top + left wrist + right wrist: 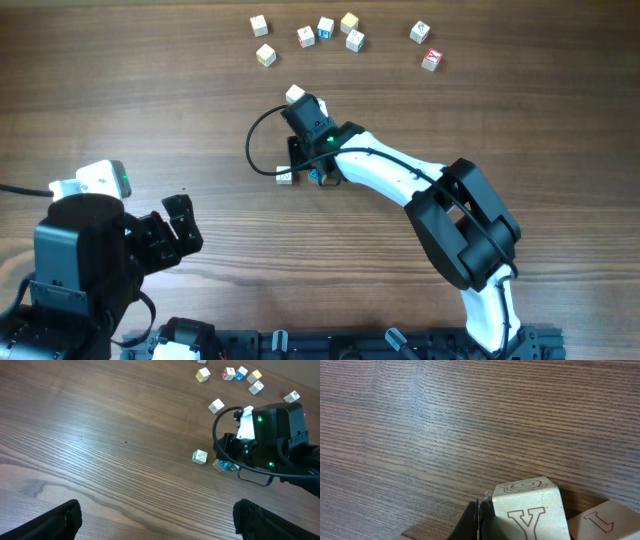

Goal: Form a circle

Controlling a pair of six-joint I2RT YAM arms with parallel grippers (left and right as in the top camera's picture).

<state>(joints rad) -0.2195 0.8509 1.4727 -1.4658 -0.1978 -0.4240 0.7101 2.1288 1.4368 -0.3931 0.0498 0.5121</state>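
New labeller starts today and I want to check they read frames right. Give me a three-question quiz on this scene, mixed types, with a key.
1. True or false: the left end effector is open and holds nothing.
2. Which letter is printed on the cube right beside the right end effector in the right wrist view? A) Y B) M C) S
3. Fill in: the right end effector is ___ (open or shut).
Key: 1 true; 2 A; 3 shut.
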